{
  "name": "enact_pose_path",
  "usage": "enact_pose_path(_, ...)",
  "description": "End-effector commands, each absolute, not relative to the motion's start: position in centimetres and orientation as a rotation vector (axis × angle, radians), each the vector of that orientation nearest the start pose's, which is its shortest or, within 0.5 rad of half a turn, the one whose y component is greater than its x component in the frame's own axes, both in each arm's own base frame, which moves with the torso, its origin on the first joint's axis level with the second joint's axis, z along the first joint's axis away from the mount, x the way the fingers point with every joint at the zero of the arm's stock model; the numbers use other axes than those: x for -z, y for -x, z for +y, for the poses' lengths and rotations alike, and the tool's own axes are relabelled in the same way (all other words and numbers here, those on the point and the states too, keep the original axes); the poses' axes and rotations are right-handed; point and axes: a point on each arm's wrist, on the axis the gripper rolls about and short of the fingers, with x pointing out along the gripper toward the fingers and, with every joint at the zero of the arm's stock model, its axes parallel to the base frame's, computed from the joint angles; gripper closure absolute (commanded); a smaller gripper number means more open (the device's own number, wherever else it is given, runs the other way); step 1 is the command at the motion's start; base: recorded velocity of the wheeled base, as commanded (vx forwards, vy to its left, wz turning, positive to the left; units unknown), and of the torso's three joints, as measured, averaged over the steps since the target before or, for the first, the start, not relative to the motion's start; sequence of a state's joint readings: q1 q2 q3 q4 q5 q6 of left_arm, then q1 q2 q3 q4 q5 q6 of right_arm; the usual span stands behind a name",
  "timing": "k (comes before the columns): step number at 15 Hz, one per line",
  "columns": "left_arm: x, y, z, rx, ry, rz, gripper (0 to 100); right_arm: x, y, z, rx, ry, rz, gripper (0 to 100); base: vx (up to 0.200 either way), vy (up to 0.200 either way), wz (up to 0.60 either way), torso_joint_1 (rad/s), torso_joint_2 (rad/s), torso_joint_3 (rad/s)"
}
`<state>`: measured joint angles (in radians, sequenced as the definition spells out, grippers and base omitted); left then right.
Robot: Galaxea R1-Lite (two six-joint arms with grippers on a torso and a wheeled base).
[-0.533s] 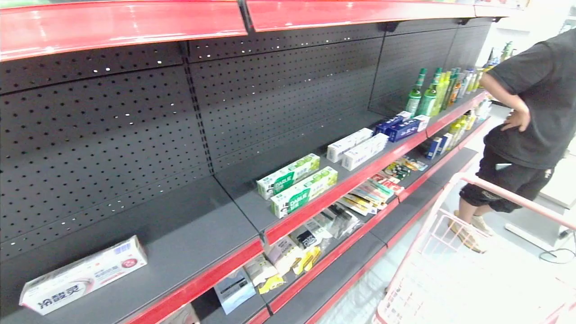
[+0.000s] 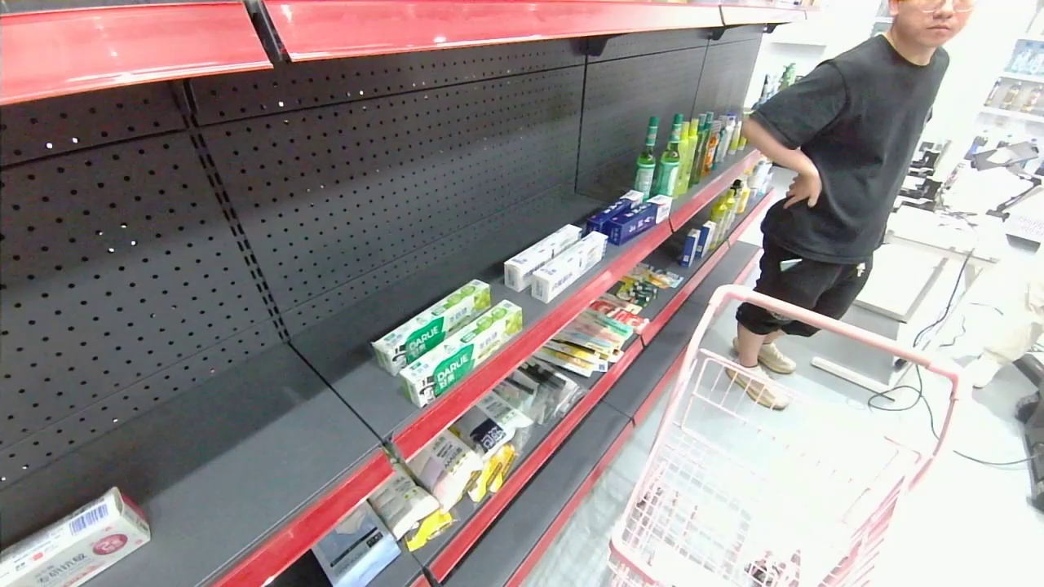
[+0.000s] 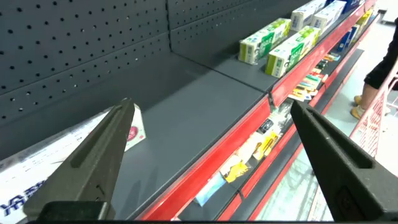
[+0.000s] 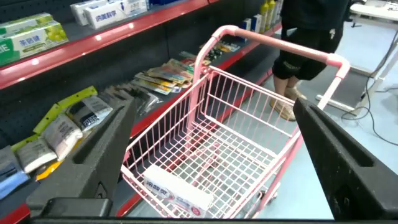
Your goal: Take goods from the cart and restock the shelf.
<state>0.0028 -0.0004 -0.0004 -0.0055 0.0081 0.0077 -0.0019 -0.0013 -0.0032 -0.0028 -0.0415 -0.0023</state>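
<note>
A shop aisle runs beside a black pegboard shelf point(image 2: 245, 456) with red edges. The pink wire cart point(image 2: 816, 326) holds one long white box point(image 4: 177, 190), lying flat on its floor. The right gripper point(image 4: 214, 109) hangs above the cart, fingers spread and empty. The left gripper point(image 3: 211, 109), likewise spread, hovers over the shelf near a white and pink box point(image 3: 62, 149).

Two green-and-white boxes point(image 2: 457, 357) lying flat, long sides parallel. Farther along, two white boxes point(image 2: 567, 267) paired the same way, then blue boxes point(image 2: 632, 222), then green bottles point(image 2: 667, 159) standing upright in a close row. One level lower, flat bright packs point(image 2: 587, 338) and pale packets point(image 2: 481, 444), overlapping. Off right, black cable point(image 2: 991, 462) trailing across the floor point(image 2: 979, 530) near a white table point(image 2: 930, 236).
</note>
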Motion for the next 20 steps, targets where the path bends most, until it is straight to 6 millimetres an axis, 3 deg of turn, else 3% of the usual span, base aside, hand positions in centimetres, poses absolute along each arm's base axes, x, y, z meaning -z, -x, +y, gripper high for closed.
enact_pose_path(1,-7.6,2.3,0.0,-0.011,-0.008,-0.006,0,-7.7,2.3,-0.1,0.043,0.003,-0.006,0,0.0,0.0,0.0,0.0,0.0,0.0)
enact_pose_path(5,-7.6,2.3,0.0,-0.011,-0.008,-0.006,0,-7.7,2.3,-0.1,0.041,0.001,-0.006,0,0.0,0.0,-0.6,0.0,0.0,0.004)
enact_pose_path(10,-7.6,2.3,0.0,-0.011,-0.006,-0.006,0,-7.7,2.3,-0.1,0.038,0.009,-0.006,0,0.0,0.0,0.0,0.0,0.0,0.0)
enact_pose_path(11,-7.6,2.3,0.0,-0.011,-0.006,-0.006,0,-9.3,2.6,0.0,0.009,0.009,-0.054,0,0.0,0.0,0.0,0.0,0.0,0.0)
enact_pose_path(12,-7.6,2.3,0.0,-0.011,-0.006,-0.006,0,-18.0,1.0,0.0,-0.038,-0.05,-0.051,0,0.0,0.0,0.0,0.0,0.0,0.0)
enact_pose_path(13,-7.6,2.3,0.0,-0.011,-0.008,-0.006,0,-26.0,-2.3,-0.1,0.022,-0.226,-0.08,0,0.0,0.0,0.0,0.0,0.0,0.0)
enact_pose_path(14,-7.6,2.3,0.0,-0.011,-0.008,-0.006,0,-29.9,-5.4,0.0,0.048,-0.267,-0.068,0,0.0,0.0,0.0,0.0,0.0,0.0)
enact_pose_path(16,-7.6,2.3,0.0,-0.011,-0.008,-0.006,0,-27.5,-12.4,-1.4,0.246,-0.203,0.186,0,0.0,0.0,0.0,0.0,0.0,0.0)
enact_pose_path(17,-7.6,2.3,0.0,-0.011,-0.009,-0.006,0,-24.9,-16.5,-3.7,0.36,-0.214,0.337,0,0.0,0.0,0.0,0.0,0.0,0.0)
enact_pose_path(18,-7.6,2.3,0.0,-0.009,-0.009,-0.006,0,-22.1,-19.8,-4.6,0.373,-0.213,0.477,0,0.0,0.0,0.0,0.0,0.0,0.0)
enact_pose_path(20,-7.6,2.3,0.0,-0.009,-0.009,-0.006,0,-15.4,-23.1,-3.9,0.166,-0.095,0.783,0,0.0,0.0,0.0,0.0,0.0,0.0)
